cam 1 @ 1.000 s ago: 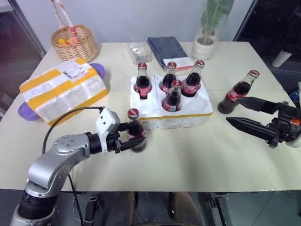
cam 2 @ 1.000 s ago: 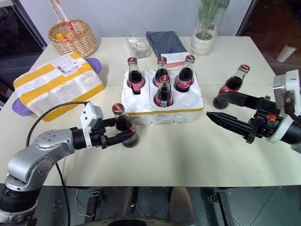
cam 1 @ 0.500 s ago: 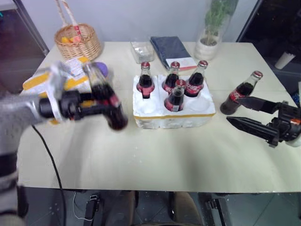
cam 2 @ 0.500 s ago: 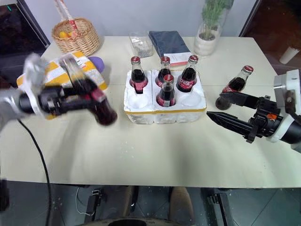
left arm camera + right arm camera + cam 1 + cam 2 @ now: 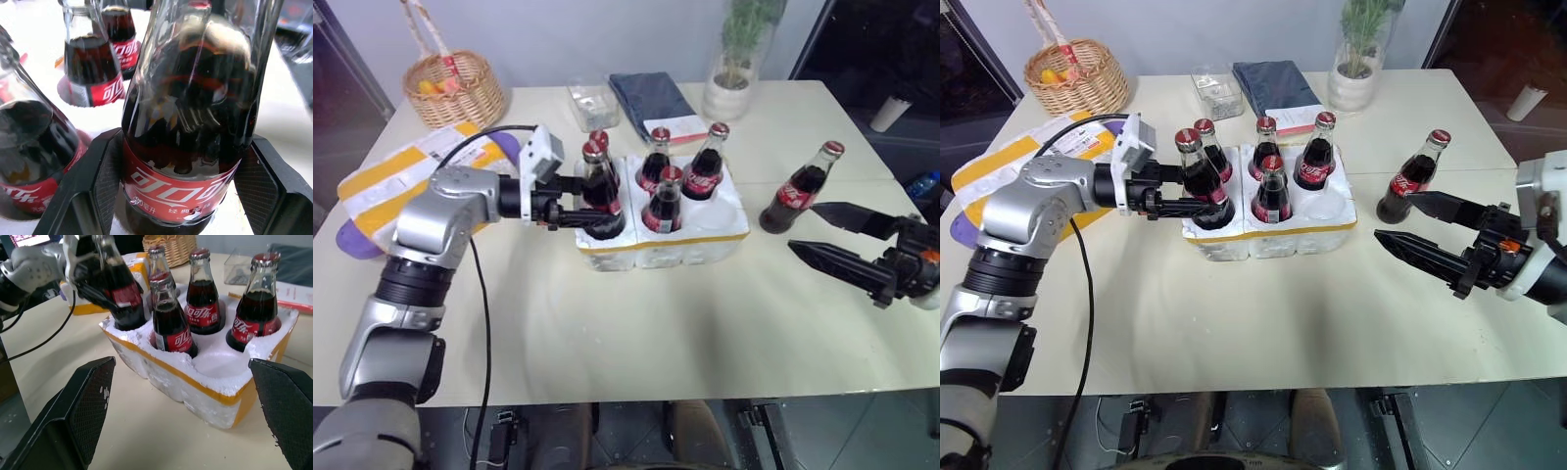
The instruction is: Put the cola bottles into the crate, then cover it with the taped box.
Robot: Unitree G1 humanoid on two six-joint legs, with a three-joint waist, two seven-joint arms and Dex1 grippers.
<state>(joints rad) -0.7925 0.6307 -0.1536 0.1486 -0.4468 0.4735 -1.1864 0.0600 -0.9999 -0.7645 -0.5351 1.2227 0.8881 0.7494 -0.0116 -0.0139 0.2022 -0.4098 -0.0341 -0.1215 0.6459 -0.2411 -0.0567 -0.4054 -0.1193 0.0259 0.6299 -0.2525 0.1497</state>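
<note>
Bottles [image 5: 685, 176] crowd the crate [image 5: 705, 245] around the left tool's [image 5: 582, 206] clamped bottle [image 5: 600, 191]; right tool [image 5: 827, 235] gapes.

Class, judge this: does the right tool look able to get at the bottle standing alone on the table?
Probably yes. The right tool is open beside the lone bottle, with bare table between them and nothing in the way.

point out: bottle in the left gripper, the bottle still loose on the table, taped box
bottle in the left gripper [image 5: 1201, 182], right eye view, on its dark body above the crate's near-left well.
loose bottle [image 5: 792, 193], left eye view, on its red label.
taped box [image 5: 370, 175], left eye view, on a yellow tape band.
</note>
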